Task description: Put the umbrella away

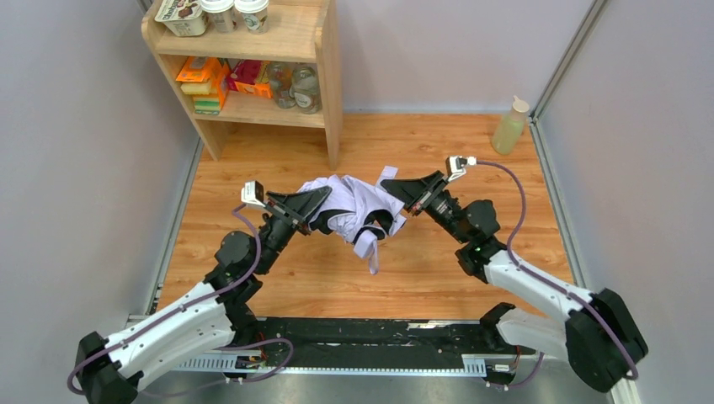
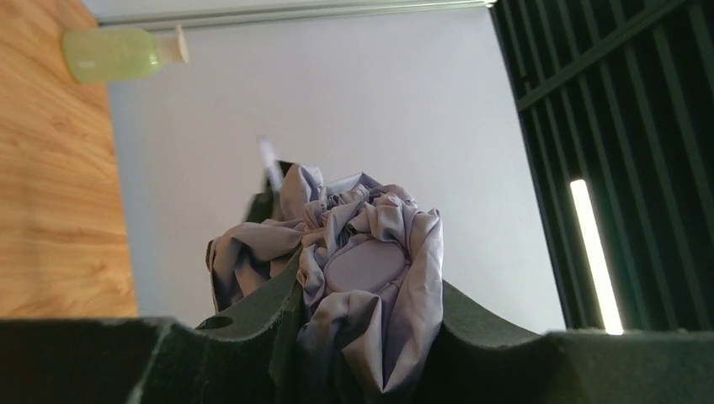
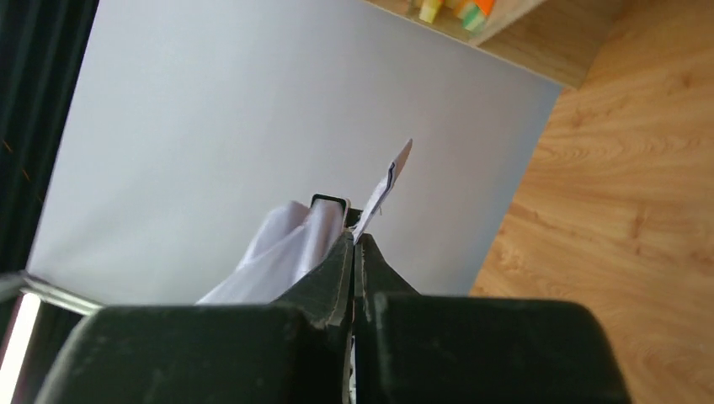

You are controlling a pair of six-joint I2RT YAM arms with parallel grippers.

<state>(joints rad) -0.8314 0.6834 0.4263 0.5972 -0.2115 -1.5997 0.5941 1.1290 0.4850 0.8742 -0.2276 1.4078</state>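
Note:
The umbrella [image 1: 349, 206], a crumpled pale lilac canopy with black ribs, hangs between both grippers above the wooden floor, a strap end dangling below it. My left gripper [image 1: 322, 199] is shut on its left side; in the left wrist view the bunched fabric [image 2: 370, 269] fills the space between the jaws. My right gripper [image 1: 394, 187] is shut on the umbrella's right side; in the right wrist view the jaws meet on a thin edge of lilac fabric [image 3: 290, 244] with a small white tag [image 3: 383, 192] sticking out.
A wooden shelf [image 1: 328, 84] with boxes, jars and cups stands at the back left. A pale green bottle [image 1: 509, 126] stands at the back right by the wall, also in the left wrist view [image 2: 122, 52]. Grey walls enclose the floor.

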